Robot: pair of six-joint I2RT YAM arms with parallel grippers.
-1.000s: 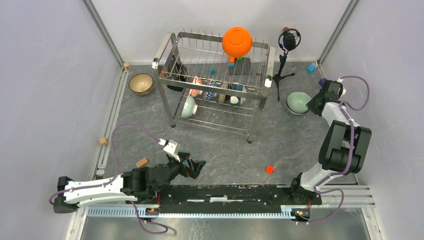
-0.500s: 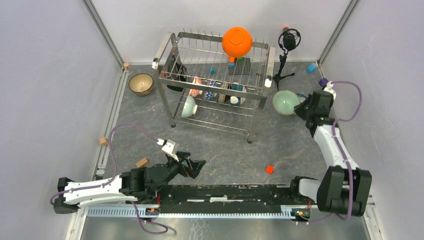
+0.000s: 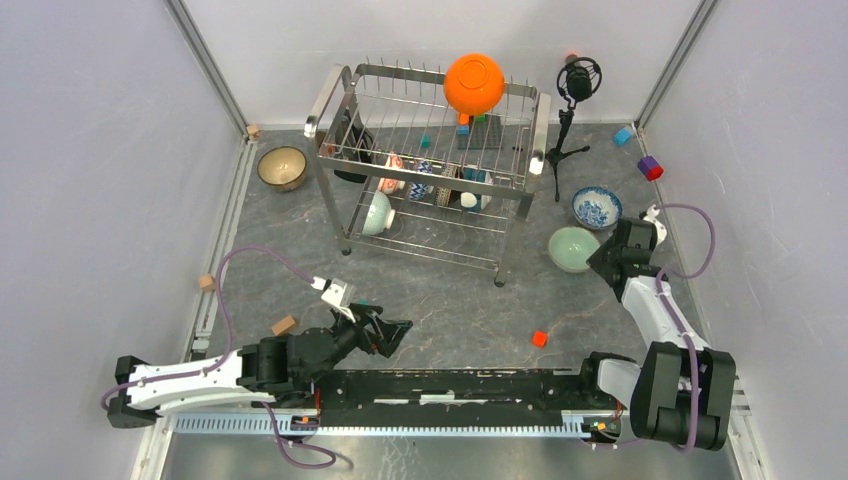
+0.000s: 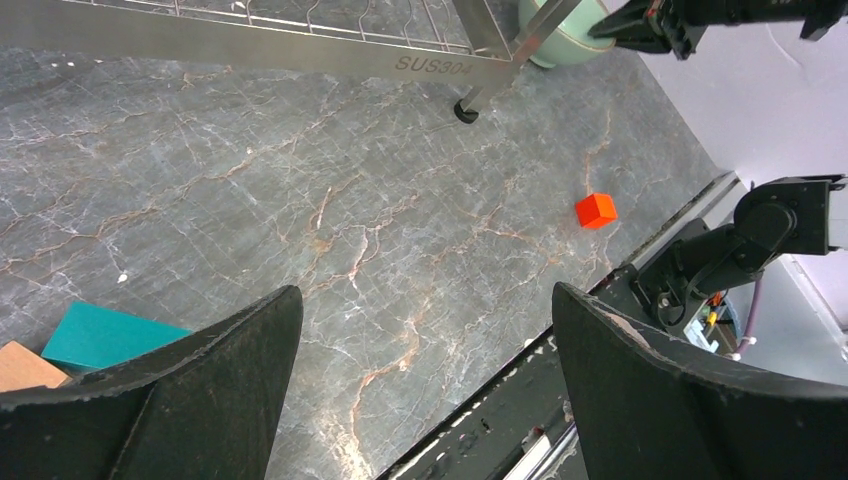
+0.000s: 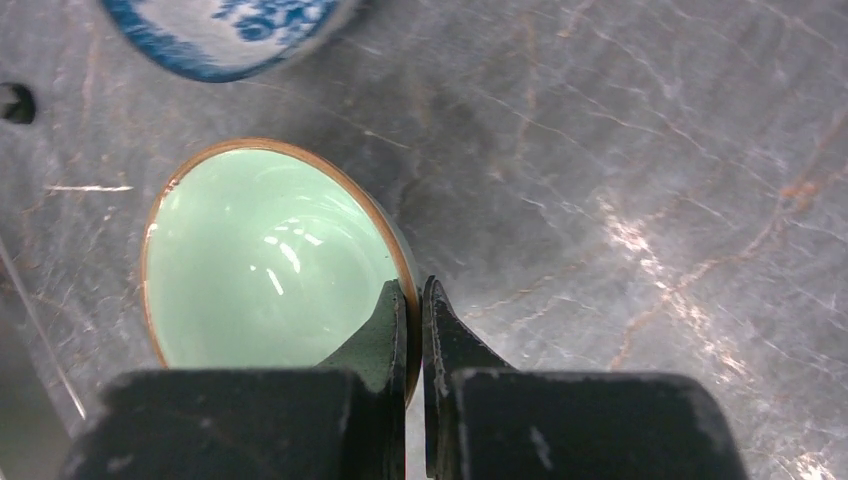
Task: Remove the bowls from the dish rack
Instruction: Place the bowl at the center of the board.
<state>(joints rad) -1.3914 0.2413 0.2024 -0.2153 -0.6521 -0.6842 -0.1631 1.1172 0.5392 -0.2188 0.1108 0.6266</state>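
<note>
Pale green bowl [image 3: 573,248], rim clamped in right fingers [image 5: 378,335], has moved nearer; left fingers [image 4: 200,385] apart.

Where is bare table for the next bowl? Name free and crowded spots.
Free: between the dish rack, the left pincer and the orange block; also left of the rack, near side of the brown bowl. Crowded: right of the rack, with microphone stand, blue-patterned bowl, green bowl.

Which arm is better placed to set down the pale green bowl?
Right. The right gripper is shut on the pale green bowl at its rim, right of the dish rack and beside the blue-and-white bowl. The left gripper is open and empty, low near the bases, well away from it.
</note>
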